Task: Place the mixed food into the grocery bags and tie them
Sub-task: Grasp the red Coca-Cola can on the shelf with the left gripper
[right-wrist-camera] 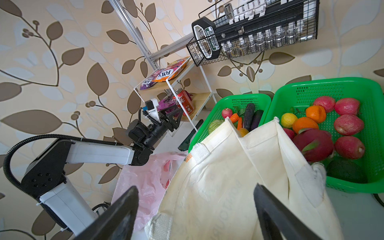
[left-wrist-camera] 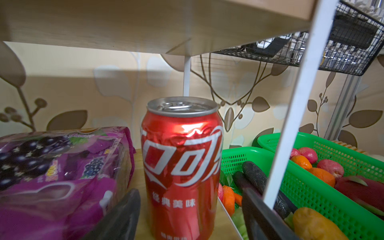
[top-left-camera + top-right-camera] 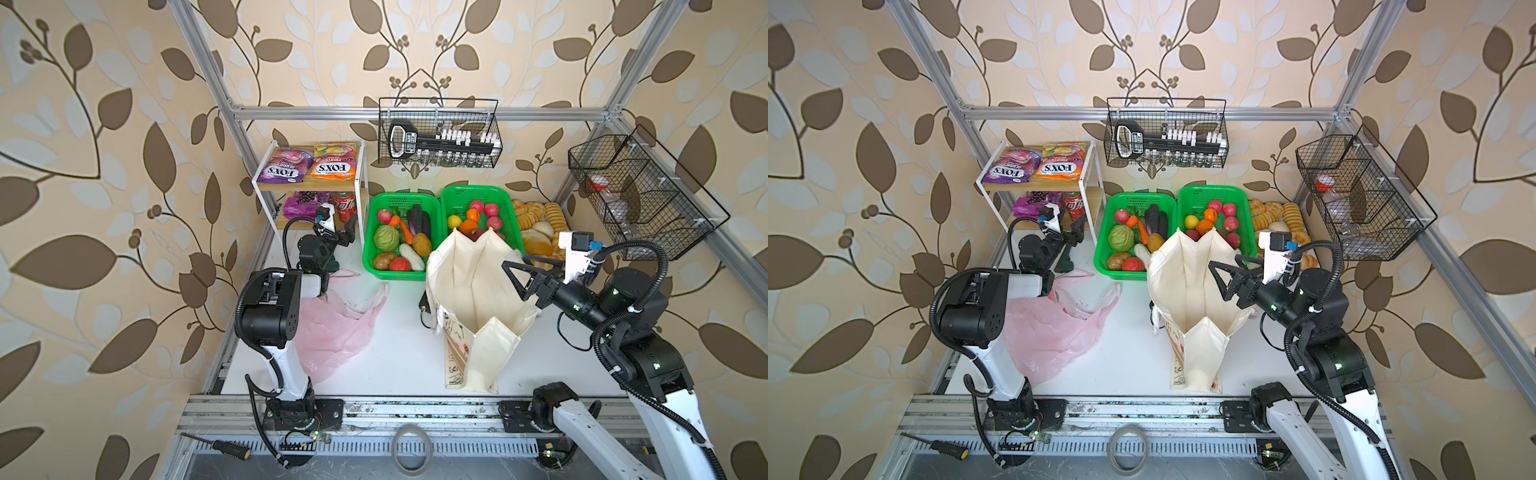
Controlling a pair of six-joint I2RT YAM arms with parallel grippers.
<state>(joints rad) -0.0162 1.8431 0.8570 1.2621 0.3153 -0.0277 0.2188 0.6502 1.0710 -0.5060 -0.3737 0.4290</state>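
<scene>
A red soda can (image 2: 180, 166) stands on the lower shelf next to a purple grape packet (image 2: 52, 166). My left gripper (image 2: 190, 191) is open, one finger on each side of the can with a gap to each; in a top view the left gripper (image 3: 343, 230) reaches in at the shelf front. An orange FOX'S pouch (image 3: 334, 166) lies on the top shelf. The pink plastic bag (image 3: 332, 328) lies flat under the left arm. The cream tote (image 3: 469, 291) stands open. My right gripper (image 3: 514, 260) hovers open and empty over its mouth. A dragon fruit (image 1: 313, 143), a lemon (image 3: 454, 221) and oranges lie in the right green basket.
Two green baskets (image 3: 399, 199) (image 3: 473, 191) stand behind the tote, with bread loaves (image 3: 536, 224) to their right. The shelf's white post (image 2: 295, 104) runs close to my left gripper's outer finger. Black wire baskets (image 3: 436, 133) (image 3: 640, 195) hang on the back and right frame.
</scene>
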